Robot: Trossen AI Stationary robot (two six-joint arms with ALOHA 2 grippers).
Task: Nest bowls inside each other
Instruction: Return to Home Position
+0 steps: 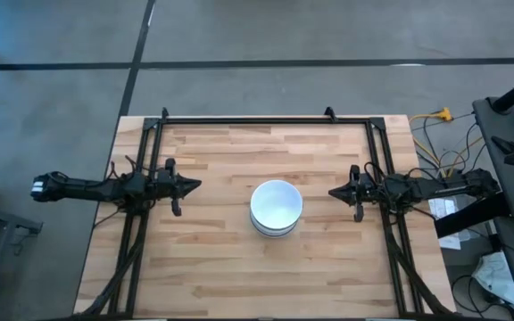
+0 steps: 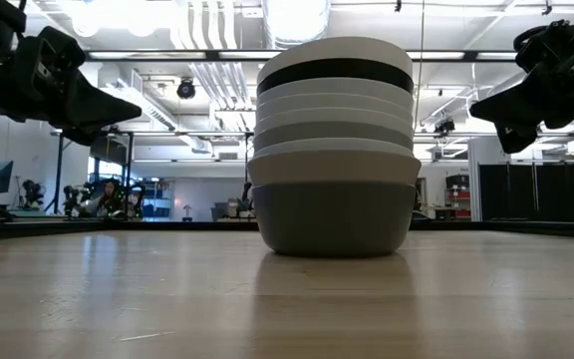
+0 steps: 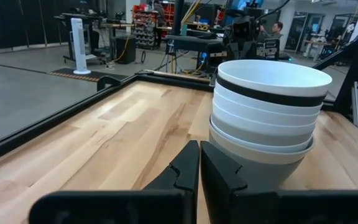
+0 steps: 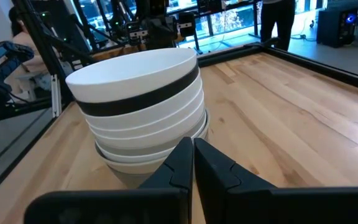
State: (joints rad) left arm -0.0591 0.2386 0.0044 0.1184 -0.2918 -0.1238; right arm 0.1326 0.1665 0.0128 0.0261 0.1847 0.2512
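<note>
Bowls: the bowls [image 1: 277, 208] stand nested in one upright stack near the middle of the table [image 1: 203, 267].
Stack order: a white bowl on top, the black bowl's rim right under it, then white and grey rims, and a grey bowl at the bottom resting on the wood.
Left jaws: shut with the fingers pressed together and holding nothing. They are raised above the table on the stack's left and point at it, well apart from it.
Right jaws: also closed finger to finger and empty. They are raised on the stack's right and face it, well apart from it.
Arms: the left arm [image 1: 87, 188] and right arm [image 1: 435, 185] reach in level from opposite table edges.
Frame: a black rail frame [image 1: 266, 119] runs along the table's far edge and sides.
</note>
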